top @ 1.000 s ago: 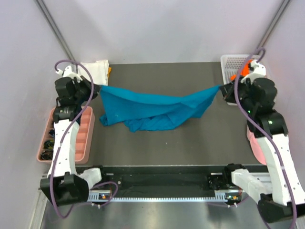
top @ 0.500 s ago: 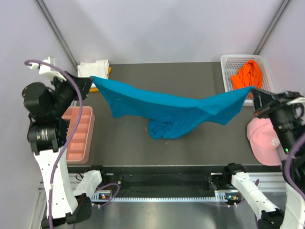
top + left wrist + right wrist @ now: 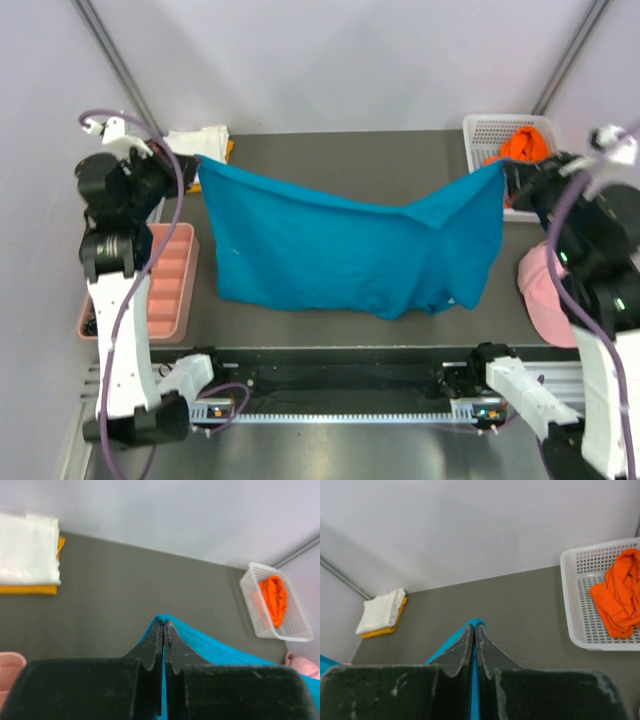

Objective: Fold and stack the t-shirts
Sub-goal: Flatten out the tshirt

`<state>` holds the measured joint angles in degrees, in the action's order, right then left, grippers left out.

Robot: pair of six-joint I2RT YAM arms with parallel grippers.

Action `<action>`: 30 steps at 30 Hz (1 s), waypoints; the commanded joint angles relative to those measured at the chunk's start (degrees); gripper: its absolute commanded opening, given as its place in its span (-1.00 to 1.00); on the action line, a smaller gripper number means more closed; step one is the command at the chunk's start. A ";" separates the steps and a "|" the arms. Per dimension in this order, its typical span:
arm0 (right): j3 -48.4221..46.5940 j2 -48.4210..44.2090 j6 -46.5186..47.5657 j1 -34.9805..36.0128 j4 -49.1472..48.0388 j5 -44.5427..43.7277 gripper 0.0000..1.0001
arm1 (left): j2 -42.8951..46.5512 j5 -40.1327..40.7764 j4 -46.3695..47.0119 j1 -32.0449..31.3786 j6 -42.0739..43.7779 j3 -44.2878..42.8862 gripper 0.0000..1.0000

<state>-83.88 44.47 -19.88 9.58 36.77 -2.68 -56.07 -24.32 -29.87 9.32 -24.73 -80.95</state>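
A teal-blue t-shirt [image 3: 340, 255] hangs spread like a curtain between my two grippers, high above the dark table. My left gripper [image 3: 197, 165] is shut on its left top corner, and blue cloth [image 3: 210, 647] shows between and beside its fingers [image 3: 176, 647]. My right gripper [image 3: 502, 172] is shut on the right top corner, with blue cloth [image 3: 442, 647] running under its fingers [image 3: 487, 650]. A white t-shirt [image 3: 195, 143] lies folded on a yellow-orange one [image 3: 27, 588] at the back left. A bright orange t-shirt [image 3: 620, 597] lies crumpled in the white basket [image 3: 580, 630].
A pink compartment tray [image 3: 165, 280] sits at the table's left edge. A pink baseball cap [image 3: 540, 295] lies at the right edge, partly behind my right arm. The white basket [image 3: 480, 128] stands at the back right corner. Grey walls close in the back and both sides.
Both grippers have lifted the teal-blue shirt and pulled it taut. It was bunched and sagging in the middle before; now it hangs flat and open.
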 commanded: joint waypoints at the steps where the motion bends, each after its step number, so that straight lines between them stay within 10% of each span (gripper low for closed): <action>1: 1.17 7.91 0.28 0.00 -8.99 -1.02 -1.00 | -4.39 3.31 9.91 0.17 -0.75 3.33 -1.00; 20: -18.06 -3.95 -0.60 0.08 19.28 2.41 -1.00 | 12.38 -0.84 -15.11 -2.63 -0.49 -4.65 -1.00; 30: -37.87 0.44 -2.97 0.08 18.96 8.65 -1.00 | 18.72 4.54 -9.25 -6.07 -2.95 2.11 -1.00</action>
<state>-121.84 40.69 -21.02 9.58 56.80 1.96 -36.47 -22.55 -41.32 3.31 -26.30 -80.16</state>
